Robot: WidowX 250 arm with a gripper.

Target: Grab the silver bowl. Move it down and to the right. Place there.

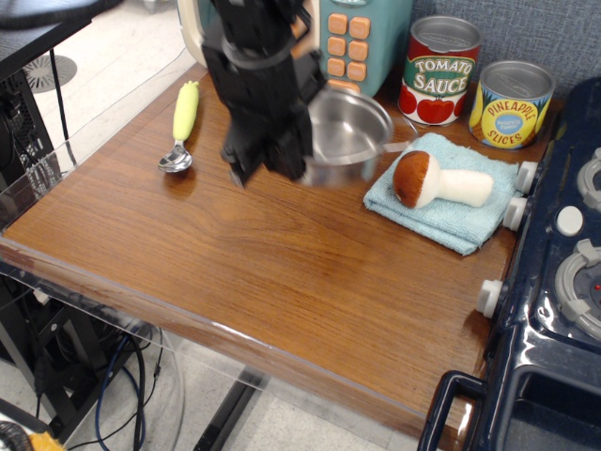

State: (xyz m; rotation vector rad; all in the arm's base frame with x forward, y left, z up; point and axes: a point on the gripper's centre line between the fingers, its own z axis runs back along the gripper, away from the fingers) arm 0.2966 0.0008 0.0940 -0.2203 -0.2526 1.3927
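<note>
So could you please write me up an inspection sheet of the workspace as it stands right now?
Surface: wooden tabletop, glossy, clear plastic edge at front.
Job's things: silver bowl lifted off the wood, held at its left rim.
Clutter: spoon with yellow-green handle, left; tomato sauce can and pineapple slices can, back; toy mushroom lying on a blue cloth; teal toy appliance behind.
Grippers: gripper shut on the bowl's rim, motion-blurred.
Cables: black bundle under the table.
Surroundings: toy stove at right.
</note>
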